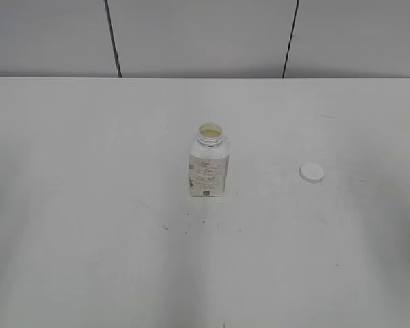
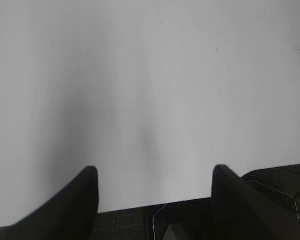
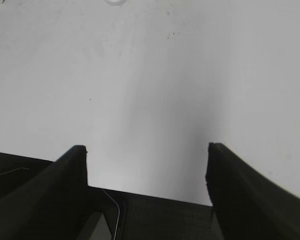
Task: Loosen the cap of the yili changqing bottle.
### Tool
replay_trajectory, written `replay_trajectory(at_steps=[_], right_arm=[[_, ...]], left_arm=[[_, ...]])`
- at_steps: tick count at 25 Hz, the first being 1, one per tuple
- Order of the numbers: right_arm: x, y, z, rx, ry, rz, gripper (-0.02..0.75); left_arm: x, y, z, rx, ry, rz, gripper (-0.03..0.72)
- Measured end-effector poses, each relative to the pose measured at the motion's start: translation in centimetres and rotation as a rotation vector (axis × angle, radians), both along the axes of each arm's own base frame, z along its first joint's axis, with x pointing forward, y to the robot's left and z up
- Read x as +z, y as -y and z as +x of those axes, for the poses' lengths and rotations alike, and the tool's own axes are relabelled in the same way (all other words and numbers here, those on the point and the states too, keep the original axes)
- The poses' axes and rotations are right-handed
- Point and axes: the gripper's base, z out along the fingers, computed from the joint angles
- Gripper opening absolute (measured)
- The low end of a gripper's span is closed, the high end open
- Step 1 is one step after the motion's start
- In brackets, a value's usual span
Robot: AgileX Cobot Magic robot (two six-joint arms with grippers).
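Note:
The yili changqing bottle [image 1: 208, 165] stands upright in the middle of the white table [image 1: 89, 205], its neck open with pale liquid showing inside. The white cap [image 1: 311, 172] lies flat on the table to the bottle's right, apart from it. Its edge shows faintly at the top of the right wrist view [image 3: 114, 1]. Neither arm shows in the exterior view. My left gripper [image 2: 155, 172] is open and empty over bare table near the front edge. My right gripper [image 3: 146, 150] is open and empty over bare table near the front edge.
A grey panelled wall [image 1: 205, 37] stands behind the table's far edge. A few dark specks [image 1: 165, 227] mark the table in front of the bottle. The table's front edge [image 2: 140, 206] shows in both wrist views.

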Motion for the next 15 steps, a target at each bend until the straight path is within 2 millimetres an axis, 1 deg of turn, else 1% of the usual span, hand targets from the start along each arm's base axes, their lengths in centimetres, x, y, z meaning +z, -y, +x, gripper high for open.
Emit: replay_trajectory(at_steps=[1, 2, 7, 10, 15], right_arm=[[-0.1, 0.2, -0.8, 0.0, 0.03, 0.006, 0.582], [-0.8, 0.3, -1.3, -0.001, 0.033, -0.002, 0.582], [-3.1, 0.7, -3.0, -0.001, 0.021, -0.004, 0.582], [-4.3, 0.9, -3.9, -0.001, 0.013, -0.006, 0.582], [-5.1, 1.1, -5.0, -0.001, 0.023, 0.003, 0.582]], left_arm=[[-0.3, 0.0, -0.4, 0.0, 0.005, 0.0, 0.439], [-0.4, 0.0, -0.6, 0.0, 0.009, -0.002, 0.439], [-1.5, 0.2, -1.9, -0.003, 0.028, -0.038, 0.439], [-1.5, 0.2, -2.4, -0.004, 0.051, -0.047, 0.439], [-1.1, 0.2, -3.4, -0.005, 0.116, -0.052, 0.439]])
